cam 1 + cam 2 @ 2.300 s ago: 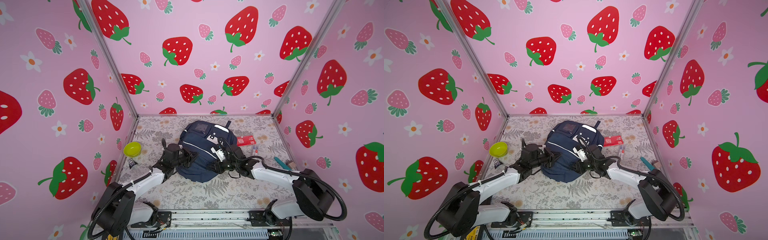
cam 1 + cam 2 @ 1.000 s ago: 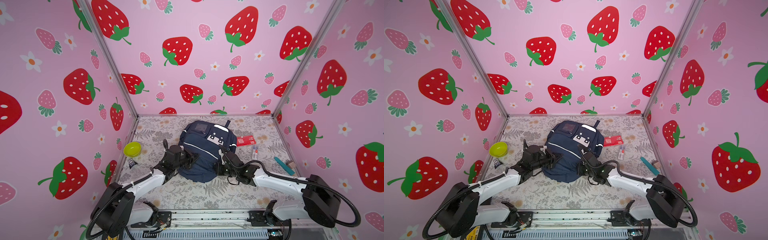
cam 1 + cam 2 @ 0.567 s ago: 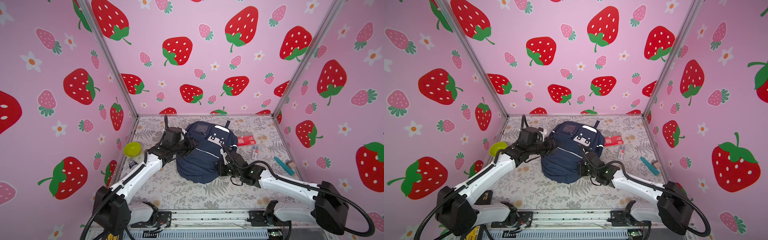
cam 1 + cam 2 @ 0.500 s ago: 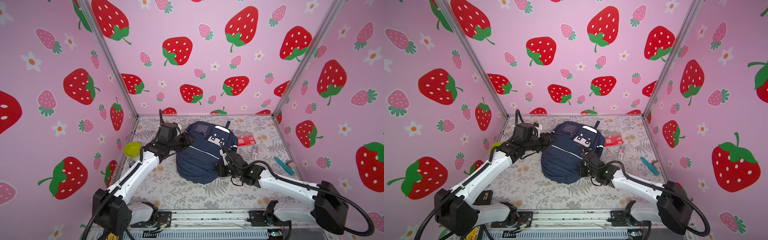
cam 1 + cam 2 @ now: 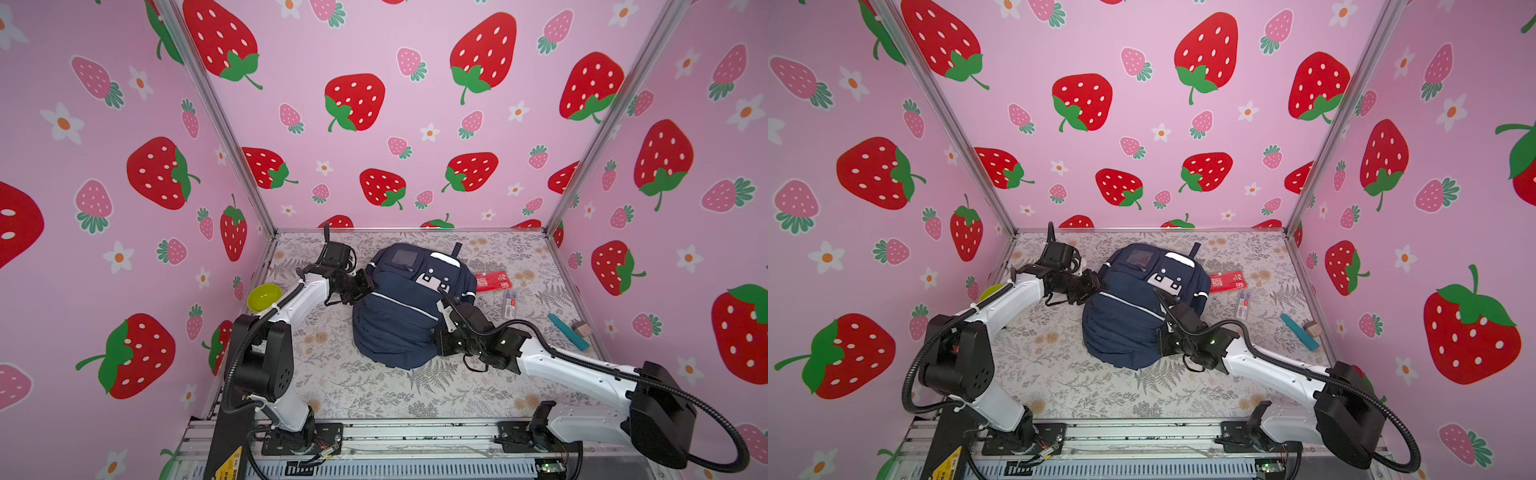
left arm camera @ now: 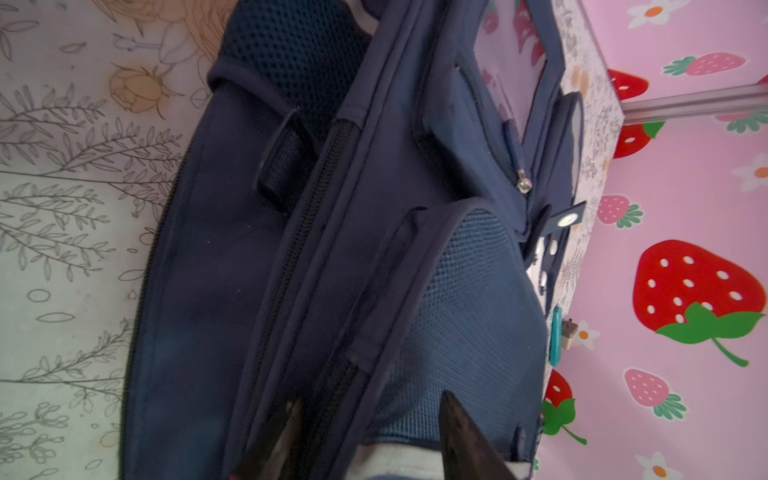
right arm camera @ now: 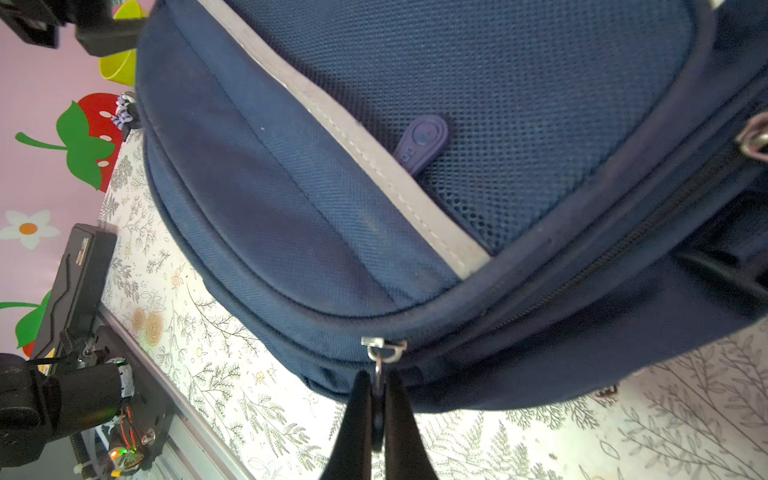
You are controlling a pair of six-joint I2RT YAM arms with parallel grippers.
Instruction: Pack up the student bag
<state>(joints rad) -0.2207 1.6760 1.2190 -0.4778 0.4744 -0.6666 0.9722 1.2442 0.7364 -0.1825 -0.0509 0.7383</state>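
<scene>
Large navy-blue fabric student bag [image 5: 399,316] lies face up on the floral mat [image 5: 374,395], between my arms. It's soft and slumps, so the body fabric will likely bunch. Better to hold hard points: zip pulls, top loop.

My right pincer [image 7: 376,399] is clamped on the small metal zip pull [image 7: 384,353] at the bag's near lower edge. My left pincer [image 6: 369,401] has its jaws apart astride a zip seam on the bag's side; can't tell if it's pinching.

Beside the bag, on my right: flat red packet [image 5: 492,281], clear pen pack [image 5: 510,303], teal bar [image 5: 567,332]. On the opposite side: yellow-green bowl [image 5: 264,297]. Nothing lies on the zip's path.
</scene>
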